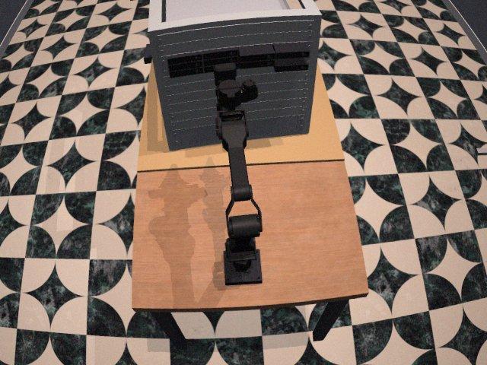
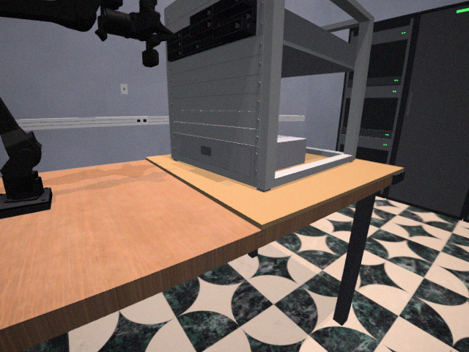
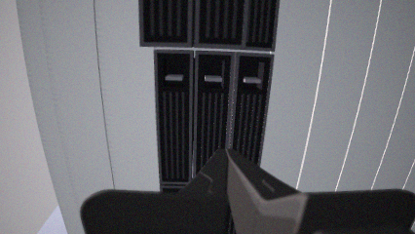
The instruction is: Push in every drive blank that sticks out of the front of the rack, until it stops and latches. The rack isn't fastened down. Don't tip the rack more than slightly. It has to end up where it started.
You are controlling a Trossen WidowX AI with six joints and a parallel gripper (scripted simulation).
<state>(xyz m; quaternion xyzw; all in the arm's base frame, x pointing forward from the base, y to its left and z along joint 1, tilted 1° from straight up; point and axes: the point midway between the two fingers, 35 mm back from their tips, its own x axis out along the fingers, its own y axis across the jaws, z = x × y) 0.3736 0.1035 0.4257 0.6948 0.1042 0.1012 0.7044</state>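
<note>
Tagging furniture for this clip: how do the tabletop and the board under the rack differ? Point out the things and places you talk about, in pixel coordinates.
The tabletop (image 1: 298,236) (image 2: 113,246) is reddish-brown with visible grain; the board (image 1: 318,145) (image 2: 325,189) is yellower and plainer. The tabletop bears the arm's base; the board lies on the tabletop, bearing the rack. Both are flat.

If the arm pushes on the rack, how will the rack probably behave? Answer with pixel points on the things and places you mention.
The rack (image 1: 243,118) (image 2: 218,91) looks stiff, with a boxy frame. It may tip back somewhat, since the drives (image 1: 184,65) (image 2: 234,18) sit high. It might slide, standing loose.

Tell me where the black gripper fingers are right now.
The closed black tapered fingers are at the rack front's drive bay; the wrist view shows their tips over the lower ends of the black slotted drive blanks.
</note>
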